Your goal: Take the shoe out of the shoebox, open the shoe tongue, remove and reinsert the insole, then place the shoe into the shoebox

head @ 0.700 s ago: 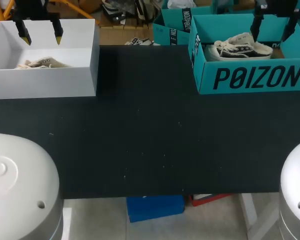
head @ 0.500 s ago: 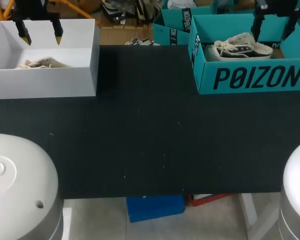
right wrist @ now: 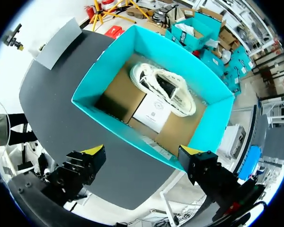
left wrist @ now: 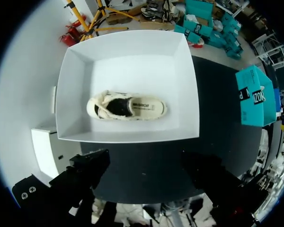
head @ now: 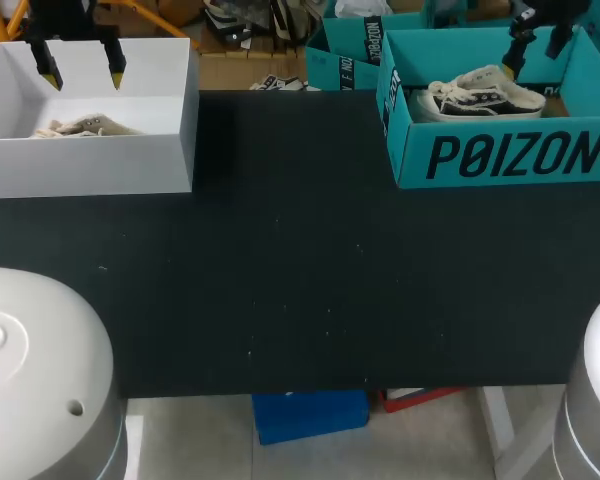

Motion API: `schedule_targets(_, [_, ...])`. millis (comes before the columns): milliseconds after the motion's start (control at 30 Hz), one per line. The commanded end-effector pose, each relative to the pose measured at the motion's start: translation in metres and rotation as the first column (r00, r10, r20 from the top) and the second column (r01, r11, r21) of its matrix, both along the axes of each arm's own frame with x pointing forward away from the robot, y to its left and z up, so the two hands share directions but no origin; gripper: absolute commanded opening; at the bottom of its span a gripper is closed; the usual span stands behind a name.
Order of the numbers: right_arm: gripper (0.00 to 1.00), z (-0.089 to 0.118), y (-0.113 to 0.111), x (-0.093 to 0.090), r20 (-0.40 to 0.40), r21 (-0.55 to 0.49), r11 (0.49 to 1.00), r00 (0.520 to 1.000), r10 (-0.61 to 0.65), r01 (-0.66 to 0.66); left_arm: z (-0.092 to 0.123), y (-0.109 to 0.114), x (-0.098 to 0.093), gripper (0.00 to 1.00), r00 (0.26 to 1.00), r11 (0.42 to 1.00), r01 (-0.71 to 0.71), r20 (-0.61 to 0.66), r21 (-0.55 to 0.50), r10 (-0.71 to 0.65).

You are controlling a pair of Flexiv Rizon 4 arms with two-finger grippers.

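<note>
One white shoebox, one teal shoebox, one cream shoe, one black-and-white shoe.

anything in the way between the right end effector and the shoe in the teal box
Nothing visible. The right end effector hangs open above the teal shoebox, which has no lid on, and the shoe lies uncovered inside.

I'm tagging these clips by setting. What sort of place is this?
Likely a robot lab bench for shoe handling: on a black table, the left tool hangs over a white shoebox and the right tool over a teal shoebox.
</note>
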State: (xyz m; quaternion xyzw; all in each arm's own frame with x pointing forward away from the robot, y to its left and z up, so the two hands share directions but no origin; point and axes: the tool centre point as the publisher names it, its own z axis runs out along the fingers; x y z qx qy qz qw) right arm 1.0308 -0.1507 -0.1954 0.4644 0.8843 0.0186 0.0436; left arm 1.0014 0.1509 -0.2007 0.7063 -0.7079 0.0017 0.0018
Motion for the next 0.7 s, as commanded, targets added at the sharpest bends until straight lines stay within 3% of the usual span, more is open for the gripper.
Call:
schedule_targets(33, [1.0, 0.002, -0.002, 0.003, -0.034, 0.0, 0.868, 0.867, 0.496, -0.497, 0.0, 0.0, 0.0, 1.0, 1.0, 1.0, -0.001, 0.0, 0.003, 0.001])
schedule_targets(367, [1.0, 0.002, -0.002, 0.003, -0.034, 0.0, 0.868, 0.867, 0.496, -0.497, 0.0, 0.0, 0.0, 1.0, 1.0, 1.0, -0.001, 0.0, 0.003, 0.001])
schedule_targets(500, [1.0, -0.003, 0.002, 0.017, -0.048, -0.014, 0.808, 0.808, 0.588, -0.589, 0.0, 0.0, 0.0, 1.0, 1.0, 1.0, -0.001, 0.0, 0.003, 0.001])
schedule_targets(700, [1.0, -0.016, 0.001, 0.04, -0.083, -0.014, 0.762, 0.76, 0.645, -0.648, 0.0, 0.0, 0.0, 1.0, 1.0, 1.0, -0.001, 0.0, 0.003, 0.001])
